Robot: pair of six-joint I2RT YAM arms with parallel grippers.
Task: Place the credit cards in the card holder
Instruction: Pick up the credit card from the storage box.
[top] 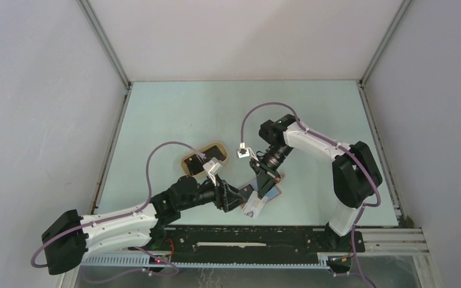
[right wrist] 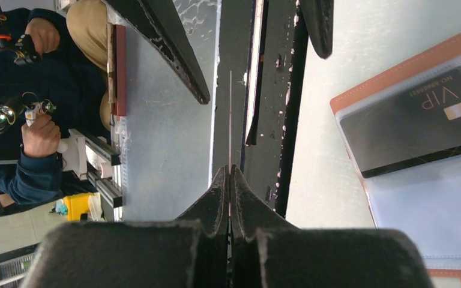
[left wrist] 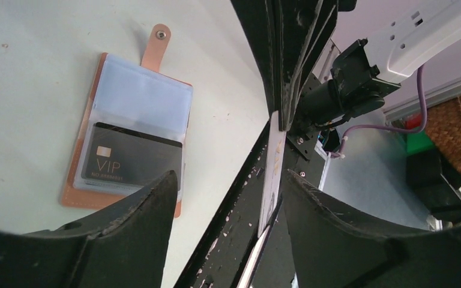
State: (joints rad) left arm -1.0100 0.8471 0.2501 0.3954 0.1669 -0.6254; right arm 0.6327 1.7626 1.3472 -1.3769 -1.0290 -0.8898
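Note:
The card holder (left wrist: 133, 99) lies open on the table, with a black VIP credit card (left wrist: 133, 157) in its lower pocket. It also shows at the right of the right wrist view (right wrist: 360, 99), and partly under the arms from above (top: 274, 193). My right gripper (right wrist: 230, 173) is shut on a pale credit card (left wrist: 273, 162), held upright off the table and seen edge-on (right wrist: 230, 114). My left gripper (left wrist: 229, 180) is open, its fingers on either side of that card's lower part, the card close to the right finger (left wrist: 312, 198). From above, the pale card (top: 253, 207) hangs between both grippers.
A tan oval tray (top: 187, 163) with dark cards (top: 207, 161) in it sits left of the grippers. The black rail (top: 246, 235) along the table's near edge runs just below them. White walls enclose the table on three sides.

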